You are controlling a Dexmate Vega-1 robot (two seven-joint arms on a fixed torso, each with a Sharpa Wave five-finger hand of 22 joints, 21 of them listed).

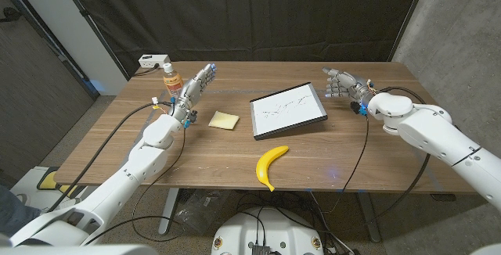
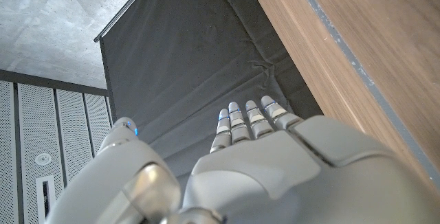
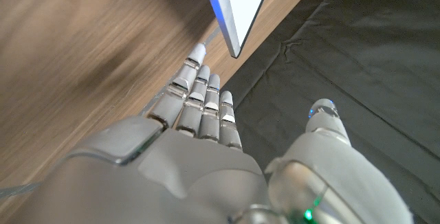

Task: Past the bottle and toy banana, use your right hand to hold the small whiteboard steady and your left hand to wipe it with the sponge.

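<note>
My right hand [image 1: 338, 83] is up off the tabletop [image 1: 117, 141] with its fingers a little curled and apart, holding nothing. It sits just past the far right corner of the small whiteboard [image 1: 288, 110], not touching it. My left hand [image 1: 196, 83] is stretched out straight and wide, holding nothing too, right by the bottle [image 1: 172, 80]. The yellow sponge [image 1: 224, 120] lies between that hand and the whiteboard. The toy banana [image 1: 270, 166] is nearer me. I think I am only reaching in. Next I should press my right hand on the board and pick up the sponge.
</note>
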